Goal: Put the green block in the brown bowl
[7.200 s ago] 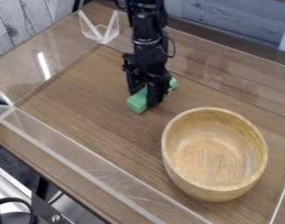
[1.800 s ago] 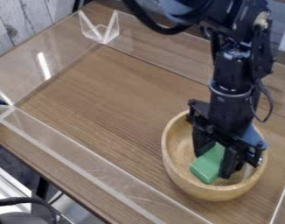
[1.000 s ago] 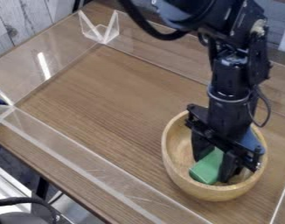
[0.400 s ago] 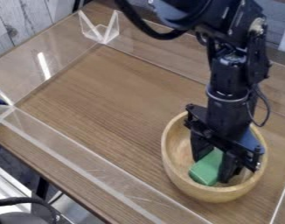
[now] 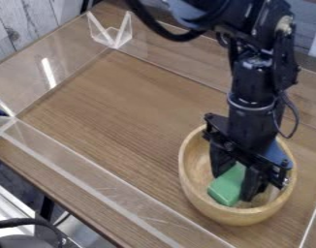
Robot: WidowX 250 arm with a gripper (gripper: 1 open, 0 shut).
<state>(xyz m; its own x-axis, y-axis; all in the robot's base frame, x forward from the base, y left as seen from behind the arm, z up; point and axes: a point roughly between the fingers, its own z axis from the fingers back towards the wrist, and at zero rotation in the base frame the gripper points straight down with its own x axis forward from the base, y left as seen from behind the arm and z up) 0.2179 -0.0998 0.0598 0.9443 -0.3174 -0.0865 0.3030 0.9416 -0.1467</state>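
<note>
Inside brown bowl (image 5: 200, 201), green block (image 5: 227, 184), tilted, between fingers of black gripper (image 5: 234, 175). Seemingly closed upon block; exact contact of the 2 fingers hard to see. Probably light, stiff, not fragile, perhaps slightly slippery on flat faces; best to take by the 2 long sides. Thick rim near on every side, little room sideways; safer to open gently, then rise straight.

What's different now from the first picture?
The robot's hand came over to the brown bowl. The green block moved with it, from the middle of the table to down inside the bowl. I can't tell if the hand has let go. The bowl and the clear stand stayed where they were.
</note>
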